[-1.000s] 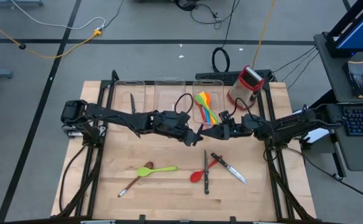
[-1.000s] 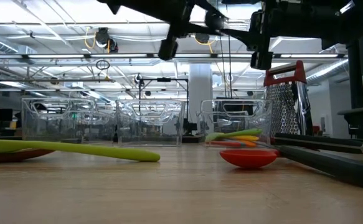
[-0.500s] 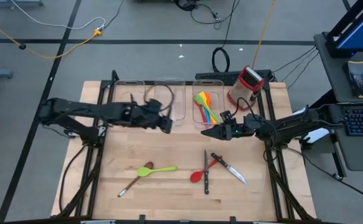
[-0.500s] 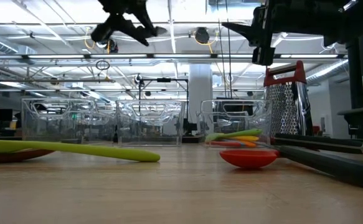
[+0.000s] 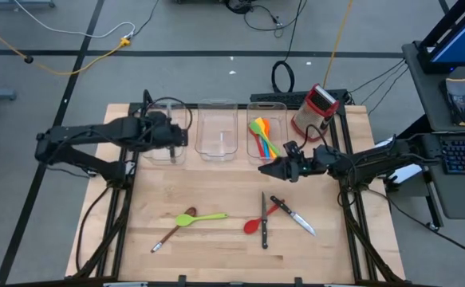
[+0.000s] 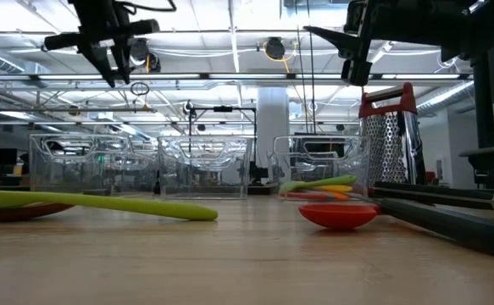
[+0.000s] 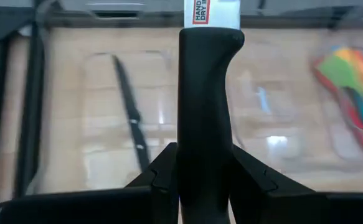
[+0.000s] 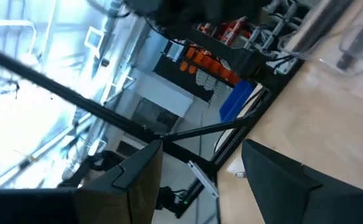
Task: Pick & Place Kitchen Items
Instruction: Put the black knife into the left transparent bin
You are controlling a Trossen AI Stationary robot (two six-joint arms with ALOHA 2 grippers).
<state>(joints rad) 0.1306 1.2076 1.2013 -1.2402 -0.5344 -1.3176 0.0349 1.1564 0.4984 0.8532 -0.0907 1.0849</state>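
Observation:
My left gripper (image 5: 171,134) is shut on a black-handled steel knife (image 7: 209,93), high above the left clear bin (image 5: 162,112). It shows at the top left of the low view (image 6: 111,47). That bin holds another black-handled knife (image 7: 128,118). My right gripper (image 5: 268,169) hangs open and empty above the table's middle, near the right bin with coloured utensils (image 5: 262,135). On the table lie a green spatula (image 5: 204,216), a wooden-handled spoon (image 5: 172,231), a red spoon (image 5: 252,225) and two knives (image 5: 264,219) (image 5: 296,215). My left gripper pinches the knife's black handle (image 7: 207,149) between its two fingers, toward the handle's rear end. The fingers come from above, pointing down, and lie across the handle. The knife is lifted clear above the left bin, roughly level, its labelled blade (image 7: 211,12) sticking out past the fingers.
Three clear bins stand in a row at the far edge; the middle one (image 5: 218,131) sits between the knife bin and the utensil bin. A red-and-steel box grater (image 5: 316,108) stands at the far right. Bare wood lies between the bins and the loose utensils.
My left gripper has gone from the table's middle, beside my right gripper, toward the left and far edge, carrying the knife clear of the table to above the left bin. My right gripper has stayed about where it was.

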